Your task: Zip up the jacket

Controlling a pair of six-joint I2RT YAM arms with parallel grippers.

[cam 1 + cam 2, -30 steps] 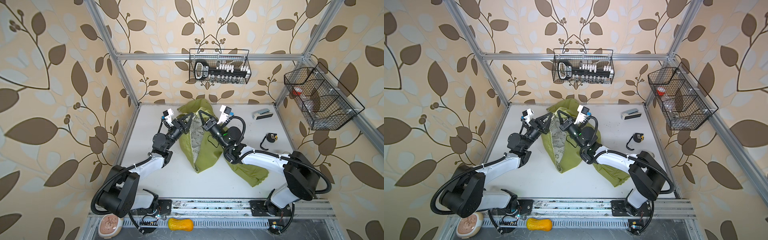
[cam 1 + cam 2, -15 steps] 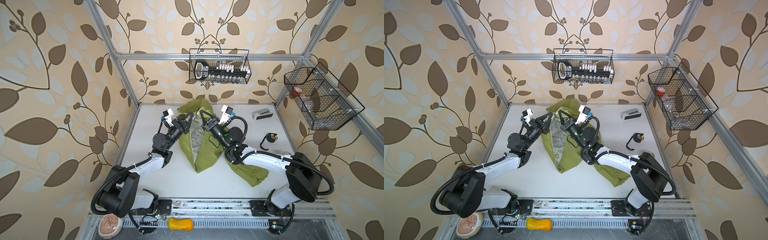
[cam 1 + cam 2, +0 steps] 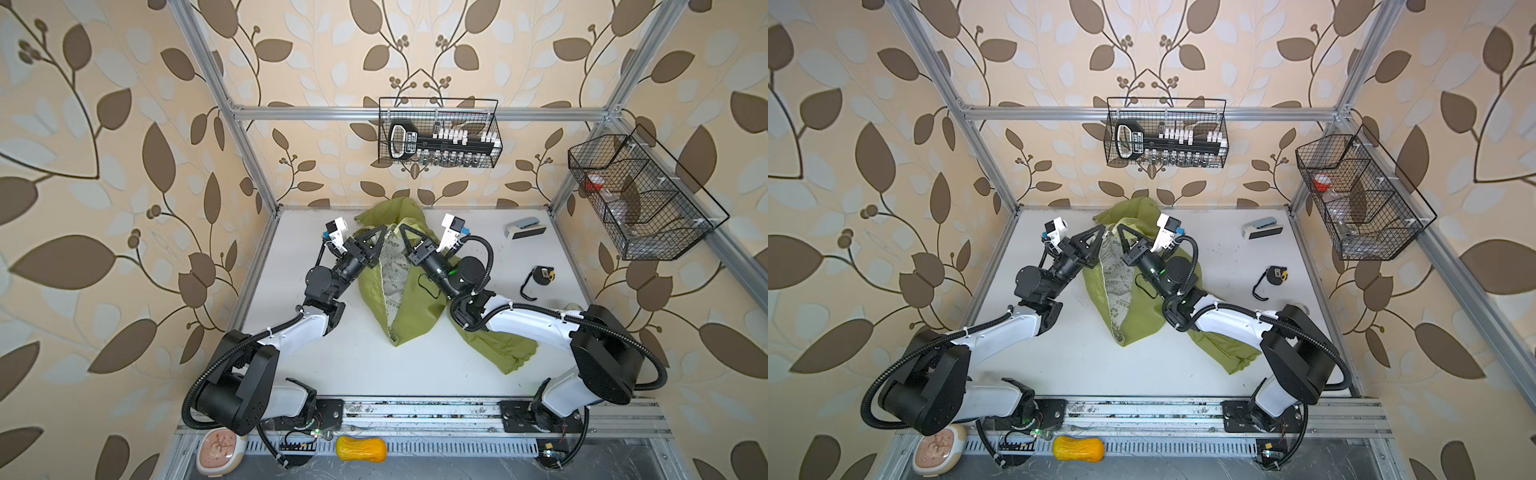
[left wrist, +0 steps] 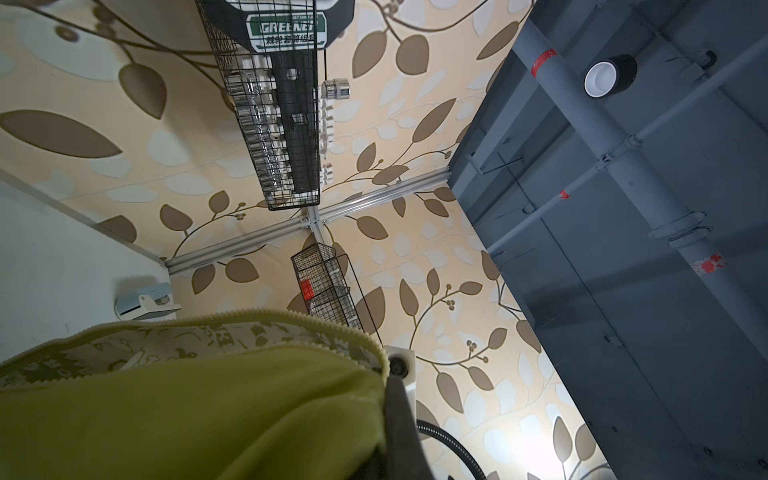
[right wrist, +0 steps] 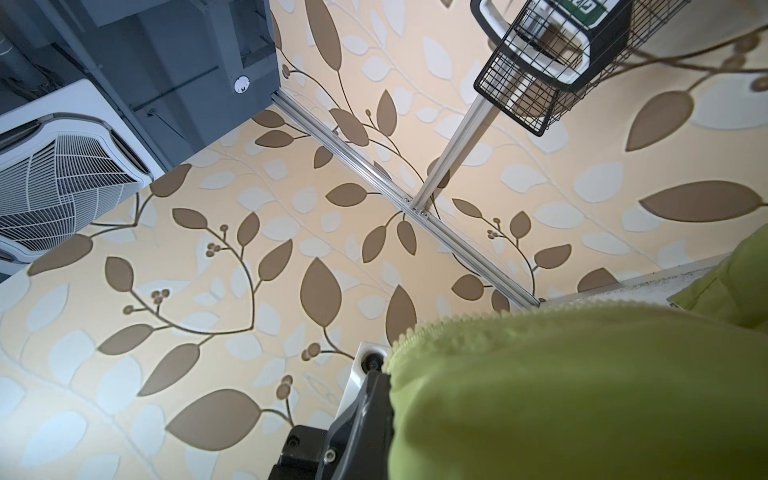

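Note:
The olive-green jacket (image 3: 415,307) lies unzipped mid-table in both top views, its printed white lining (image 3: 1121,286) showing between the two front edges. My left gripper (image 3: 384,233) is shut on the left front edge near the collar and holds it raised. My right gripper (image 3: 402,231) is shut on the right front edge, just beside it. In the left wrist view the fabric (image 4: 187,415) and its zipper teeth (image 4: 291,314) run to the gripper (image 4: 388,374). In the right wrist view the jacket (image 5: 582,395) hides one side of the gripper (image 5: 386,370). The zipper slider is not visible.
A white-grey stapler-like device (image 3: 525,228) and a black tape measure (image 3: 540,276) lie on the table to the right. Wire baskets hang on the back wall (image 3: 438,139) and the right wall (image 3: 636,195). An orange object (image 3: 360,454) lies on the front rail.

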